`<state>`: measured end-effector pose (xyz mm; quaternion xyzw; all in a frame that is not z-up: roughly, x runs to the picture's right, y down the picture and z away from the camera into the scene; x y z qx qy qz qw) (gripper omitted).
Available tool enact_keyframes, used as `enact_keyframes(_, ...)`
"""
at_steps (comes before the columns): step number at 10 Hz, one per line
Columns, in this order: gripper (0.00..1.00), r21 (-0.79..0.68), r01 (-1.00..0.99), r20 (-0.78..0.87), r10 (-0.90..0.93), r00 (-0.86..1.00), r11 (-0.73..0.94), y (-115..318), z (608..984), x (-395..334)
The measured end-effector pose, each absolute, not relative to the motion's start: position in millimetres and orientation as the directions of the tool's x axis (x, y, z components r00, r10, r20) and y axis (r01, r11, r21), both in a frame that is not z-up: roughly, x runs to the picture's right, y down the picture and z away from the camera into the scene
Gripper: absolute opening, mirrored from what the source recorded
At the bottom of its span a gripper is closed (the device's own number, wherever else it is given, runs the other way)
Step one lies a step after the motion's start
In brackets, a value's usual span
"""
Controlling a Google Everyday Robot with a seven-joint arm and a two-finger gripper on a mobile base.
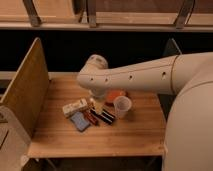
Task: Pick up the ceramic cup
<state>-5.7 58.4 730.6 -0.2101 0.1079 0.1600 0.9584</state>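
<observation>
A pale, whitish cup stands upright on the wooden table, right of the middle. I take it for the cup of the task. My arm reaches in from the right and bends down over the table. The gripper hangs under the wrist, just left of and behind the cup, close to it, and is largely hidden by the arm. An orange-red object lies just behind the cup, partly hidden under the arm.
Left of the cup lie a white packet, a blue sponge-like block and two dark snack bars. A wooden side panel stands along the table's left edge. A dark gap and a shelf lie behind.
</observation>
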Motion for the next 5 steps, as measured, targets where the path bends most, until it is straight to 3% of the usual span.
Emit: enact_keyframes(5, 0.8, -0.37, -0.353, -0.276, 0.261, 0.925, 0.859, 59.5, 731.5, -5.2)
